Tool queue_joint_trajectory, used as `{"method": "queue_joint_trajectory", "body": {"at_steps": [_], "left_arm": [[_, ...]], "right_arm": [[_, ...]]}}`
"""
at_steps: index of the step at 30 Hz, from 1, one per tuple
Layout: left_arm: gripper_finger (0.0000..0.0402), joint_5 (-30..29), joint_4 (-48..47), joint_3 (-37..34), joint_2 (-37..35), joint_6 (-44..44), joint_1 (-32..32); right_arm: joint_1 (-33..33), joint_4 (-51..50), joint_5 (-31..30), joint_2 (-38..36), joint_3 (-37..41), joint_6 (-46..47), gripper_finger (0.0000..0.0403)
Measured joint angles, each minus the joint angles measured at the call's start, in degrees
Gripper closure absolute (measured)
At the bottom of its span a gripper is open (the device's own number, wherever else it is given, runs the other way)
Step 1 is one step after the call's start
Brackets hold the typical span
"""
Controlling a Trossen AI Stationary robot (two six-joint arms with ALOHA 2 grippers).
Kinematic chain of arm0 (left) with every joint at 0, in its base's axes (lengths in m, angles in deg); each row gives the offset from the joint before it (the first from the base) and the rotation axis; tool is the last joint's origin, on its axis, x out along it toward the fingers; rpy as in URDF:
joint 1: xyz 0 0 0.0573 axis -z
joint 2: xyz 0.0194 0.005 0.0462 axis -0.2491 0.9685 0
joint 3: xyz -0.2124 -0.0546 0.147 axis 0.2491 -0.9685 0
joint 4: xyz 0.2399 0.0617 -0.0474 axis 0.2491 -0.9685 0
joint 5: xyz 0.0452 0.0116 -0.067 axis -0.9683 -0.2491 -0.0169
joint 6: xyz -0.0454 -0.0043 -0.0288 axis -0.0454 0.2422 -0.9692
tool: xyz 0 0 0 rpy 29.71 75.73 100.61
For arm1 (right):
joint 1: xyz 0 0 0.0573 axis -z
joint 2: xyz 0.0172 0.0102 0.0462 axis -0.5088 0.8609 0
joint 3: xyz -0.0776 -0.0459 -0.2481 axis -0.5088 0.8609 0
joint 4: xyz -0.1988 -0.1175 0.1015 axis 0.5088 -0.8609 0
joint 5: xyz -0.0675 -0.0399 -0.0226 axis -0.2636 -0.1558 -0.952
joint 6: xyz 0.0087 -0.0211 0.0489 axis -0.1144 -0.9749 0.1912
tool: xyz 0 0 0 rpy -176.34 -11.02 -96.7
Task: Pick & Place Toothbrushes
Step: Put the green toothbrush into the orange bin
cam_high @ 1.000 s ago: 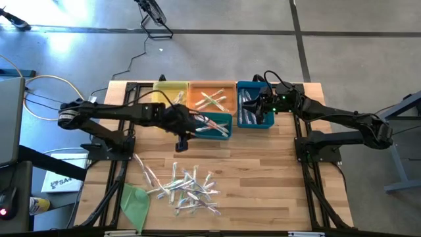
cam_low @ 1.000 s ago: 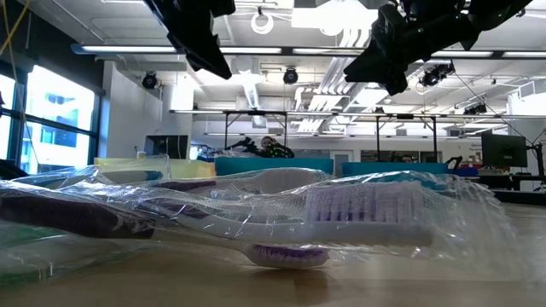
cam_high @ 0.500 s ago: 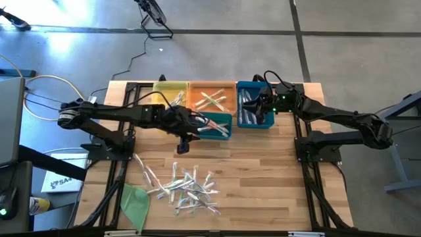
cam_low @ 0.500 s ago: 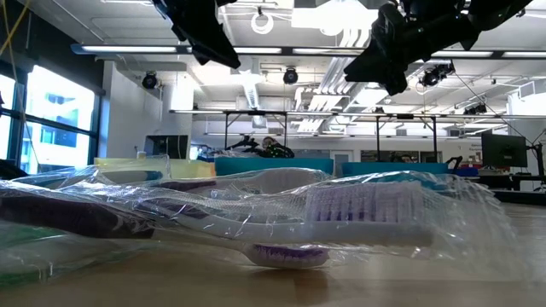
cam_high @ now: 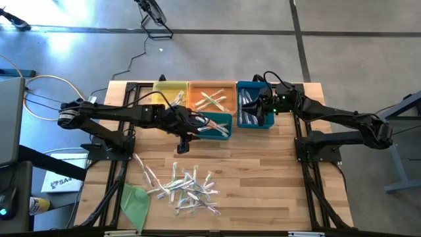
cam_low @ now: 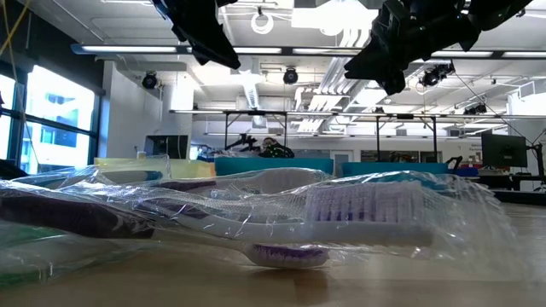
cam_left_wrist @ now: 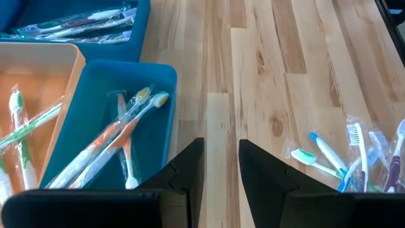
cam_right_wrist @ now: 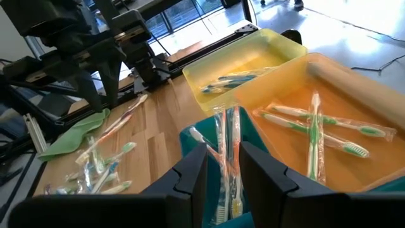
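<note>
fingers of my left gripper (cam_left_wrist: 220,166) sit slightly parted and empty; between the earlier looks and this one it slid a touch off the teal bin (cam_high: 215,125) toward six o'clock, so the drop seems finished. my right gripper (cam_right_wrist: 223,166) hasn't budged, narrowly parted, empty, above the blue bin (cam_high: 254,113). toothbrushes (cam_high: 187,187) heap at six o'clock on the wooden table (cam_high: 263,178); concrete floor (cam_high: 217,46) surrounds.

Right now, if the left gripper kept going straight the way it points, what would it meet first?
Probably bare table. The left gripper holds nothing and points along the wood between the teal bin and the loose toothbrushes. Depth is uncertain; it might graze the bin's wall.
</note>
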Motion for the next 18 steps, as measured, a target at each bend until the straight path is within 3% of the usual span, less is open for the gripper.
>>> {"method": "queue_joint_trajectory", "body": {"at_steps": [7,12,18], "left_arm": [[0.0306,-0.11,0.83,0.0,0.0,0.0,-0.02],[0.0306,-4.32,2.99,0.0,0.0,-4.04,-0.04],[0.0306,0.62,3.41,0.0,0.02,-4.72,-0.02]], "right_arm": [[0.02,0.01,-0.02,0.0,0.0,-0.34,0.0318],[0.02,0.0,-0.02,0.0,0.0,-0.44,0.0318],[0.02,0.02,-0.02,0.0,0.0,-3.1,0.0318]]}}
